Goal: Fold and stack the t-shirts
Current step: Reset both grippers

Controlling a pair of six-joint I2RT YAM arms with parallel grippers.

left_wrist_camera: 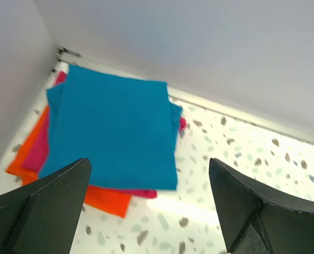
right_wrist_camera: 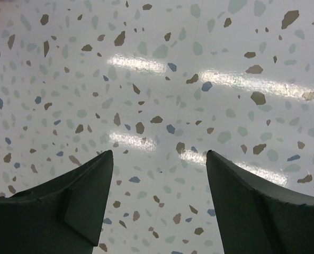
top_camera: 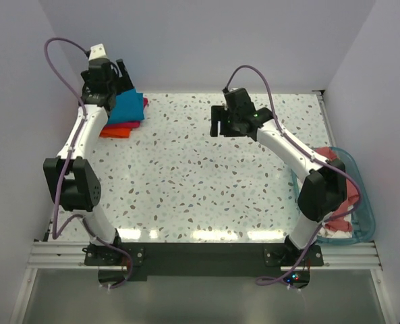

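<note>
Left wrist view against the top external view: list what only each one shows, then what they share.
Only the left wrist view: the left pincer standing wide open with nothing in it, and the teal t-shirt seen whole, no arm across it.
Only the top external view: the right pincer open above the table, and the basket at the right edge with salmon pink cloth in it.
Both: the teal t-shirt lying on the magenta t-shirt, which lies on the orange t-shirt, in the far left corner.

four t-shirts: teal t-shirt (left_wrist_camera: 114,132), magenta t-shirt (left_wrist_camera: 37,151), orange t-shirt (left_wrist_camera: 108,201), salmon t-shirt (top_camera: 329,154). one basket (top_camera: 371,214). two arms: left arm (top_camera: 78,138), right arm (top_camera: 289,146). two tools: left tool (left_wrist_camera: 149,165), right tool (right_wrist_camera: 159,154).
</note>
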